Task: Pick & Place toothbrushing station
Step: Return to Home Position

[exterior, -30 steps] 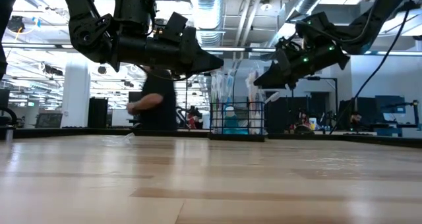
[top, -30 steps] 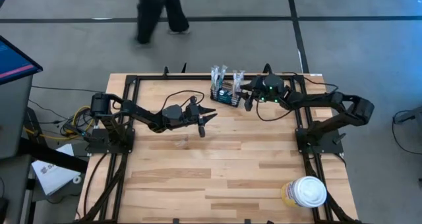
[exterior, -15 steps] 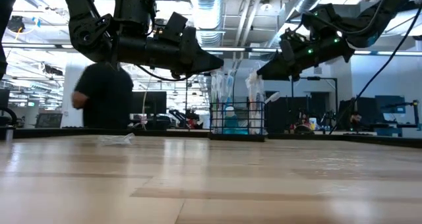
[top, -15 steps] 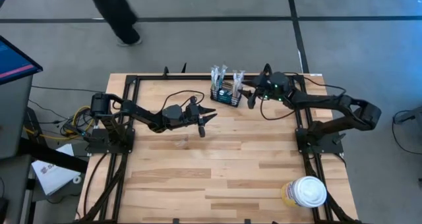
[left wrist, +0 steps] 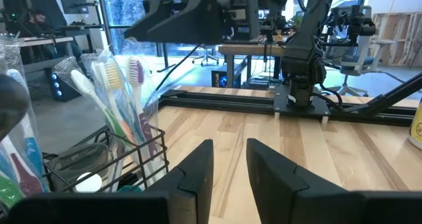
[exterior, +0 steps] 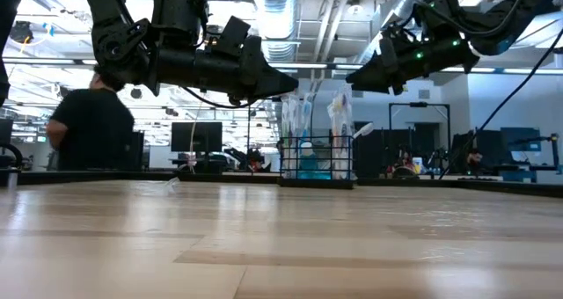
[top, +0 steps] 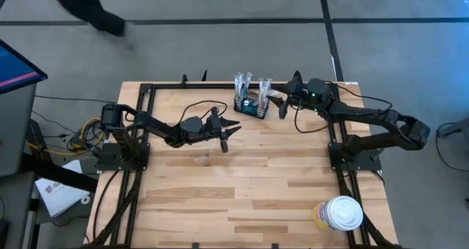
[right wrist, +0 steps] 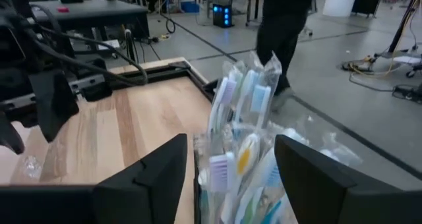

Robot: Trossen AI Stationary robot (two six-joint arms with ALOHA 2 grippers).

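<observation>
R pincer (top: 284, 97) backed away rightward, apart; L pincer (top: 229, 130) idle, apart; toothbrushing station (top: 250, 108) long axis left-right, brushes (top: 248, 83) upright.

From above we see the whole pale wooden table (top: 256, 183); low, we look level across it. Both wrist cameras face the black wire-mesh holder box (left wrist: 148, 155), nearest the right gripper (right wrist: 231, 141).

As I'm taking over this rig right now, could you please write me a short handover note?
Left gripper: open, empty, hovering over the table left of the mesh holder.
Right gripper: open, empty, raised just right of the holder.
Holder: on the table's far side, with toothbrushes upright in it.
Done: the brushes appear loaded.
Left: likely only bringing both arms home.
</observation>
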